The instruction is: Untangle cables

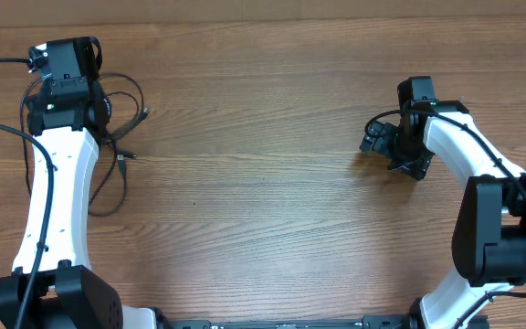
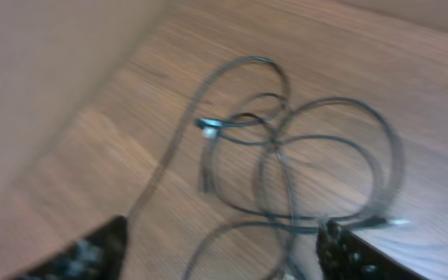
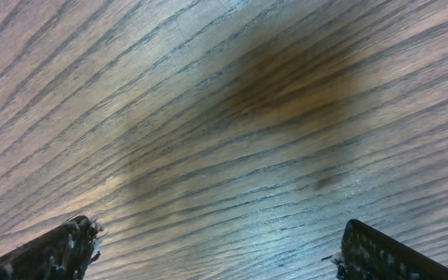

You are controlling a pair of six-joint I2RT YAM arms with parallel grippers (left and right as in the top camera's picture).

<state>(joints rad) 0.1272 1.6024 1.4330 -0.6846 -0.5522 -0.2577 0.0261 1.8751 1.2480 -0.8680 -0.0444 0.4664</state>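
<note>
Where the overhead view looks down on the table (image 1: 272, 210), the cables (image 1: 122, 158) lie in loose loops just beside the left arm (image 1: 57, 174), on its side toward the right arm (image 1: 482, 174). The right gripper (image 1: 374, 139) is well apart from them. In the left wrist view, which is blurred, the left gripper (image 2: 224, 253) hangs over the cables (image 2: 286, 155) with its jaws spread wide and grasping nothing. The overlapping loops and small plugs (image 2: 208, 131) lie just ahead of the fingertips (image 2: 92, 253). In the right wrist view, the right gripper (image 3: 220, 257) is over the wood of the table, and its jaws are also wide apart and released.
</note>
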